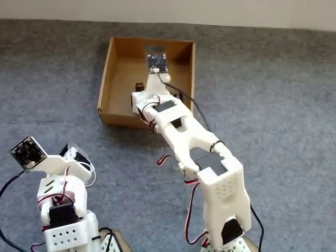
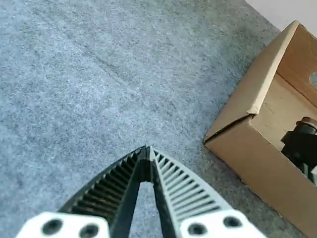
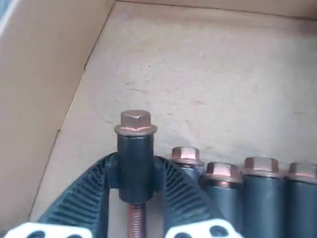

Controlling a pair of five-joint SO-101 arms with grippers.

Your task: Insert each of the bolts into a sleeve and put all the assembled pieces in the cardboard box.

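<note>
Right wrist view shows the right end effector (image 3: 134, 171) clamped on a dark sleeve (image 3: 134, 153) with a copper bolt (image 3: 135, 124) pushed through it; the hex head sits on the sleeve's top end and the threaded shank pokes out of the other end between the fingers. This piece is inside the cardboard box (image 3: 39, 74), between one side wall and a row of four finished pieces (image 3: 261, 171) that stand side by side, the nearest just beside the gripped sleeve. I cannot tell whether the held piece rests on the box floor or hangs a little above it. In the high view the right arm stretches across the grey tabletop (image 1: 273, 79) and dips over the near wall of the box. The left end effector (image 2: 147, 153) is closed on nothing, its fingertips meeting above bare tabletop just outside a corner of the box, and one dark piece shows over the wall there. No loose bolts or sleeves lie on the tabletop in these pictures, so this looks like the last placing step, with the task nearly done. The next move likely calls for letting the fingers part gently so the piece settles beside the row, then lifting the arm straight up and out without knocking the neighbours over or catching the box wall
</note>
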